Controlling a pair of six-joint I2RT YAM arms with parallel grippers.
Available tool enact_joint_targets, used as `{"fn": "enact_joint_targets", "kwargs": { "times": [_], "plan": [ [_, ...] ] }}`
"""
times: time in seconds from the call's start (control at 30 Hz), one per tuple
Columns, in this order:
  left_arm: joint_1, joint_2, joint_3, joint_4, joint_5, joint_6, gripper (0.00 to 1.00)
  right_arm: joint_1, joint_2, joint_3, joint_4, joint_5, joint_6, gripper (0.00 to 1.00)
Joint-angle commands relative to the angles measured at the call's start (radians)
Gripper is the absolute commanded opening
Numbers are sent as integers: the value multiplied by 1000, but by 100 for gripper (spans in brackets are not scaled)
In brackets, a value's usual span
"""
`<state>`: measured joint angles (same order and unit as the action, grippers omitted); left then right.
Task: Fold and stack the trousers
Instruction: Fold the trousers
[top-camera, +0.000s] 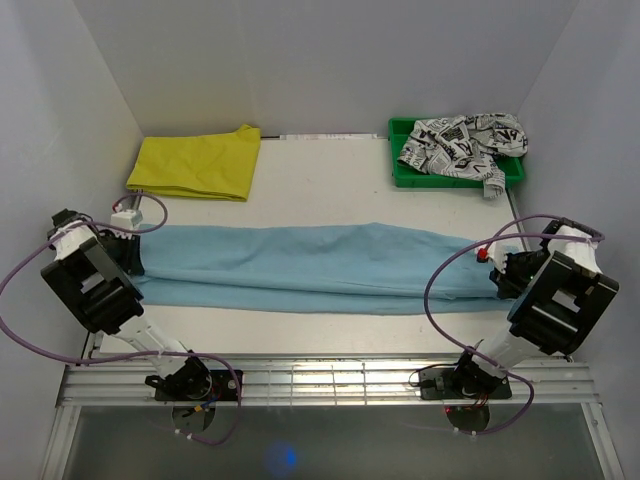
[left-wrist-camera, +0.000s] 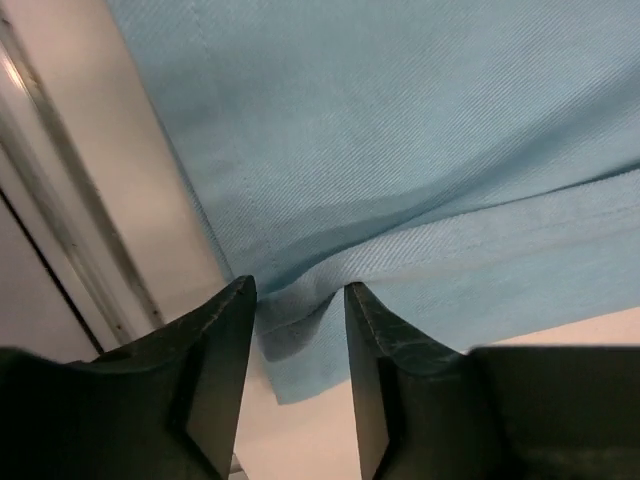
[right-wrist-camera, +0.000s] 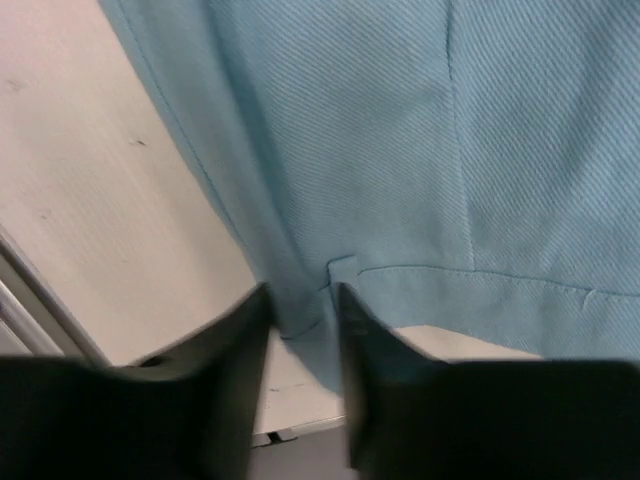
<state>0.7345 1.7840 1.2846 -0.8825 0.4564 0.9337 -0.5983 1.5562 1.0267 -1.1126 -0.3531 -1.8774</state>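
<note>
The left gripper has its jaws slightly apart, with one end of the trousers between them. The right gripper is narrowly parted around the other end's hem. The light blue trousers lie flat, stretched lengthwise across the table. Beyond them are a folded yellow cloth at far left and a printed garment in a green tray at far right.

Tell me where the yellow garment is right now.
In the top view, the yellow garment lies folded at the far left of the table, just beyond the left end of the trousers, across from the green tray at far right.
</note>
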Motion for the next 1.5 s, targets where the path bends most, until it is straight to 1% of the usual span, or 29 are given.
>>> {"fn": "enact_joint_targets", "kwargs": {
  "times": [0.0, 0.03, 0.07, 0.1, 0.13, 0.17, 0.2, 0.27, 0.33, 0.4, 0.43, 0.47, 0.5, 0.53, 0.57, 0.63, 0.7, 0.73, 0.77, 0.87, 0.9, 1.0, 1.07, 1.13, 1.2, 1.27, 1.33, 1.37, 1.47],
  "plan": [
    [16, -8, -44, 74, -99, 31, 56, -15, 11, 50, 146, 118, -14, 47],
    [17, -17, -33, 56, -87, 37, 62, -17, 21, 80, 126, 114, 15, 58],
    [20, -32, -21, 12, -23, 51, 63, -17, 25, 114, 102, 105, 29, 81],
    [25, -81, -7, -12, 17, 85, 86, -18, 34, 197, 42, 71, 38, 91],
    [25, -109, 22, -32, 54, 97, 88, -18, 39, 244, 1, 47, 47, 93],
    [25, -136, 39, -64, 127, 106, 91, -18, 45, 297, -44, -13, 52, 94],
    [25, -182, 59, -82, 164, 115, 94, -18, 59, 400, -129, -47, 60, 96],
    [10, -212, 117, -171, 235, 143, 96, -5, 74, 488, -197, -134, 105, 98],
    [-26, -248, 127, -205, 268, 166, 96, 50, 70, 523, -199, -173, 156, 96],
    [-104, -271, 90, -202, 236, 145, 94, 121, 59, 462, -196, -181, 208, 87],
    [-134, -285, 35, -185, 211, 104, 91, 206, 54, 429, -170, -179, 234, 82],
    [-183, -290, 6, -150, 191, 82, 88, 250, 47, 393, -132, -173, 276, 79],
    [-202, -294, -20, -144, 180, 70, 85, 296, 33, 356, -92, -172, 363, 76],
    [-213, -301, -43, -136, 173, 44, 82, 378, 27, 292, -23, -167, 395, 74],
    [-236, -302, -92, -103, 159, 22, 80, 414, 22, 265, 6, -156, 426, 70],
    [-250, -302, -139, -79, 131, -4, 75, 509, 25, 228, 43, -158, 497, 70],
    [-270, -291, -221, -35, 69, -39, 71, 560, 47, 197, 62, -153, 527, 64],
    [-273, -284, -244, -23, 4, -50, 69, 598, 57, 190, 63, -146, 550, 63],
    [-273, -267, -284, -19, -24, -55, 62, 626, 74, 176, 57, -127, 555, 58],
    [-271, -273, -346, -21, -125, -33, 47, 654, 87, 145, 47, -94, 538, 51],
    [-273, -293, -375, -26, -139, -13, 38, 655, 85, 113, 45, -78, 529, 50],
    [-273, -320, -375, -87, -130, 23, 27, 661, 77, 52, 68, -3, 498, 43],
    [-273, -331, -328, -145, -113, 19, 26, 661, 70, 55, 76, -1, 495, 42],
    [-271, -337, -257, -189, -59, 16, 26, 684, 73, 117, 59, -44, 514, 42],
    [-270, -340, -220, -213, -24, -2, 26, 718, 91, 166, 65, -102, 579, 43],
    [-270, -333, -171, -210, 30, -50, 31, 781, 123, 211, 91, -124, 641, 43],
    [-270, -316, -140, -205, 69, -93, 40, 831, 149, 237, 94, -133, 659, 43],
    [-270, -301, -116, -202, 83, -125, 53, 842, 166, 243, 88, -151, 661, 43],
    [-271, -298, -99, -196, 148, -153, 64, 882, 157, 253, 76, -204, 655, 43]
  ]
}}
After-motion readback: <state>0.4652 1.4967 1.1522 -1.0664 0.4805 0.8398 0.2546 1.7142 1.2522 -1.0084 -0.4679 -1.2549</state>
